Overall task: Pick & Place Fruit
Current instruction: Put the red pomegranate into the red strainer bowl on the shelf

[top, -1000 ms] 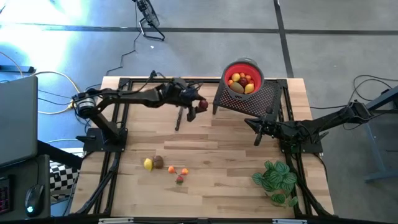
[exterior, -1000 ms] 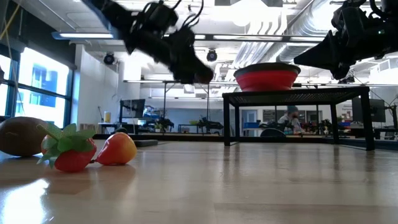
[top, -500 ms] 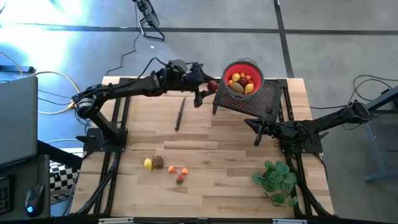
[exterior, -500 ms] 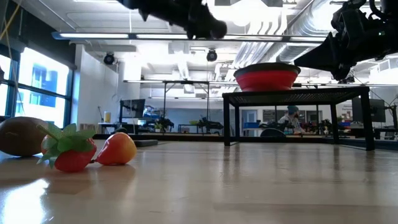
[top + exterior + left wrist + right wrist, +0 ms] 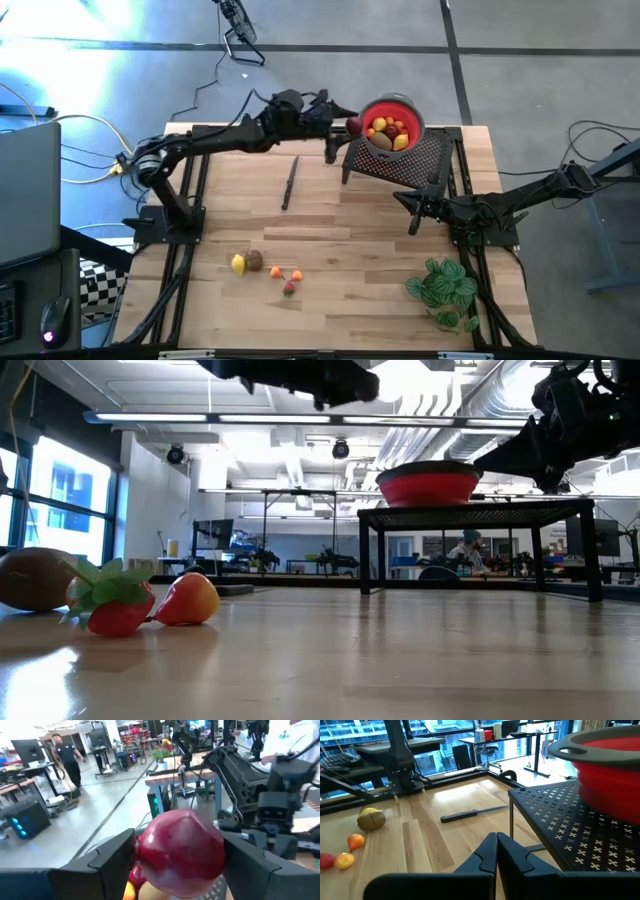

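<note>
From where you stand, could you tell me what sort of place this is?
Probably a robotics lab or open workshop. A wooden table holds a two-arm rig; beyond it are exposed ceiling ducts, more workbenches with equipment, and a person walking across a wide concrete floor.

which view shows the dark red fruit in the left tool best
The left wrist view: the round dark red fruit fills the frame, clamped between the left tool's dark fingers. The high view shows it only as a small red spot beside the red bowl. The low view hides it, and the right wrist view misses it.
</note>
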Action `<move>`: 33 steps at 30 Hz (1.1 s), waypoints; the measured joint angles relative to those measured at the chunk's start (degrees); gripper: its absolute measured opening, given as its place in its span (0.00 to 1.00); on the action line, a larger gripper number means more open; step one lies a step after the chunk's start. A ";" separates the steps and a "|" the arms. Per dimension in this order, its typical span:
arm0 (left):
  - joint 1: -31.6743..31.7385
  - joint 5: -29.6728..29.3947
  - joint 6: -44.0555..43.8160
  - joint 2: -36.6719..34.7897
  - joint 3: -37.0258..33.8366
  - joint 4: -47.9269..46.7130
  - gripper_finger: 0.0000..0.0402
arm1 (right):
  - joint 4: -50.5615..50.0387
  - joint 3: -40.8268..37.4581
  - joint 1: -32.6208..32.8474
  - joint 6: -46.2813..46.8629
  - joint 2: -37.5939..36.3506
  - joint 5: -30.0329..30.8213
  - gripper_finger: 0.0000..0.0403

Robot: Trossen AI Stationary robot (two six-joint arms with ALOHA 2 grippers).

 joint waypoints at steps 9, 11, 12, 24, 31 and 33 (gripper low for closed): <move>1.91 4.05 -0.10 10.57 19.23 -13.44 0.64 | -0.20 0.00 0.04 0.18 0.00 -0.76 0.01; 2.36 5.21 -0.16 13.24 24.76 -17.52 0.64 | -0.25 -0.01 0.07 0.20 0.02 -1.04 0.01; 2.80 5.49 -0.19 14.59 27.15 -19.10 0.64 | -0.23 0.00 0.07 0.21 0.02 -1.27 0.01; 4.80 5.72 -4.84 25.38 34.90 -21.28 0.64 | -0.26 -0.01 0.07 0.20 0.50 -1.32 0.01; 4.83 5.05 -5.26 28.23 34.88 -20.51 0.64 | -0.24 -0.01 0.07 0.20 0.50 -1.30 0.01; 4.83 5.00 -5.28 28.65 34.87 -20.65 0.64 | -0.24 0.00 0.07 0.20 0.50 -1.30 0.01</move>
